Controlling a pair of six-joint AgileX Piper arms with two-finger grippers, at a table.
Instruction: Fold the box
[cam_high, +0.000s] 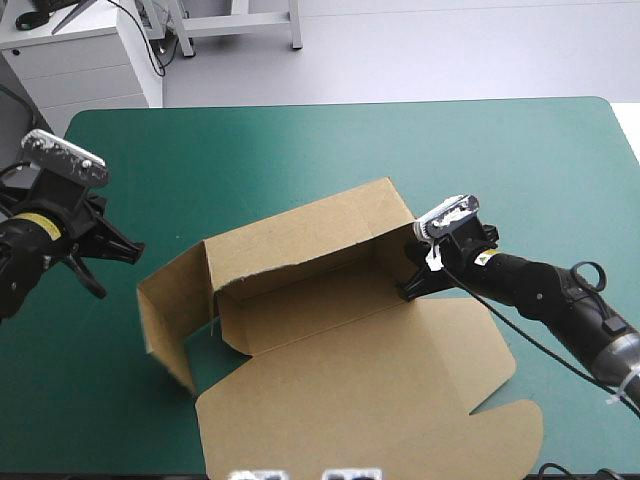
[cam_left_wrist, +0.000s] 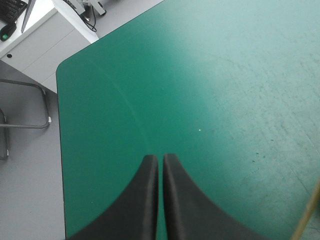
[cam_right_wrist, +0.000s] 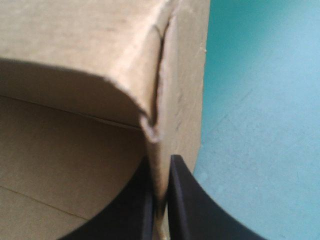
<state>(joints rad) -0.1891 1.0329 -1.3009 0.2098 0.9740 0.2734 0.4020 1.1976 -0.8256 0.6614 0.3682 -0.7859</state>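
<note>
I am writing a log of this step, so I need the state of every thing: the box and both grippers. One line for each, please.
box: partly folded, back and side walls raised, lid flat on the table, open at the front.
right gripper: fingers shut on the box, at its right wall.
left gripper: fingers shut, holding nothing, over the bare table cover, apart from the box.

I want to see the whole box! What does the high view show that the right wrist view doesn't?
Only the high view: the left gripper, apart from the box, and the box's opposite end wall. Only the right wrist view: a wall pinched between the right gripper's black fingers. Both: the box, the right gripper, the teal-green cover.
</note>
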